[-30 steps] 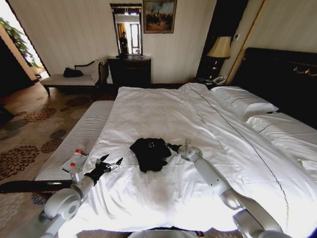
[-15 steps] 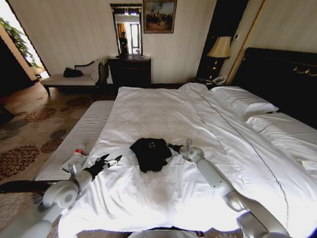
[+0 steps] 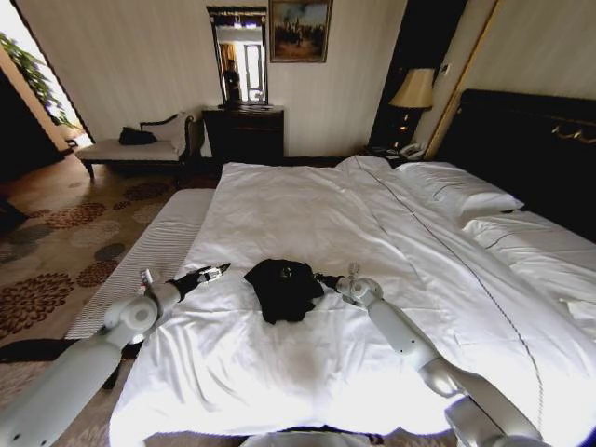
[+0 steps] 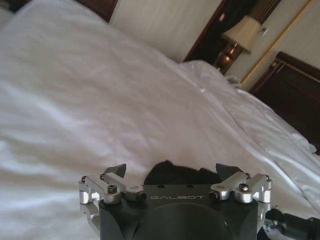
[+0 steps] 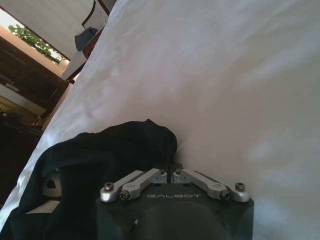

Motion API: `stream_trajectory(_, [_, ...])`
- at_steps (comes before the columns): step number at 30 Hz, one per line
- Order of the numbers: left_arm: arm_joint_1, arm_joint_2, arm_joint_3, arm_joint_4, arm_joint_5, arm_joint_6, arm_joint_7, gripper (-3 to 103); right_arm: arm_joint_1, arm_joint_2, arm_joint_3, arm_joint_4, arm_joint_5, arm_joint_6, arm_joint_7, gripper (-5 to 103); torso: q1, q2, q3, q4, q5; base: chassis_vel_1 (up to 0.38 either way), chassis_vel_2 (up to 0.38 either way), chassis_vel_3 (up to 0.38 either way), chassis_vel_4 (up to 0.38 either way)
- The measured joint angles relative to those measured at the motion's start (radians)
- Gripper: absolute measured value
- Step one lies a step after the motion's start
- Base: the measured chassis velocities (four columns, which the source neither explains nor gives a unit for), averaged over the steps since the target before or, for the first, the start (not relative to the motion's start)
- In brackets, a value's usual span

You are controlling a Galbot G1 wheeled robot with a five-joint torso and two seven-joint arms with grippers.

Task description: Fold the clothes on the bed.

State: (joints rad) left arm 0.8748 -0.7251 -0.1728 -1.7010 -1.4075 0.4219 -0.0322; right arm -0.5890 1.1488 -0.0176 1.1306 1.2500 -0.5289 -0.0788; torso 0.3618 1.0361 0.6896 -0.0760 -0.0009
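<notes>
Hotel-type bedroom: big bed (image 3: 307,200) w/ white duvet, dark headboard (image 3: 531,140) on the robot's right, pillows (image 3: 456,191) below it. Black T-shirt (image 3: 282,287) lies bunched in a small heap on the duvet, near the bed's front edge, roughly centre of the head view.

Right end effector (image 3: 323,278) sits at the heap's right edge; in the right wrist view its fingers (image 5: 172,170) are pressed together w/ the dark cloth (image 5: 110,150) right at the tips, so it looks clamped on a fold of the shirt. Left end effector (image 3: 212,272) hovers over the duvet to the shirt's left, near but not touching; left wrist view shows its fingers (image 4: 116,171) spread wide, nothing between them, shirt (image 4: 175,175) just ahead.

Judgement: step in hand is getting both sides gripped so the heap can be spread flat before any fold. To do it well: bring the left end effector low to the near-left edge, pinch one layer only, not the duvet under it; then pull both sides apart evenly, keeping the cloth just above the bedding.

Around: grey striped bench (image 3: 154,256) alongside the bed on the left, patterned carpet (image 3: 56,242), dark dresser (image 3: 244,133) w/ mirror (image 3: 237,56), lamp (image 3: 414,88). Nothing lies between left end effector & shirt; main risk is soft duvet wrinkles getting pinched w/ the fabric.
</notes>
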Motion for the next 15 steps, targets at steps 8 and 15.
stream_trajectory(8, [-0.206,-0.199,0.16,0.233,-0.007,0.014,-0.01,100,-0.005,0.014,-0.001,-0.012,-0.017,0.003,-0.001,0,0.0,0.0,0.0,0.0003,0.0004,0.0,0.0,0.0,0.0])
stream_trajectory(15, [-0.268,-0.278,0.192,0.358,-0.02,0.025,-0.023,100,-0.008,0.01,0.003,-0.008,-0.02,0.003,0.0,0,0.0,0.0,0.0,0.0005,0.0005,0.0,0.0,0.0,0.0])
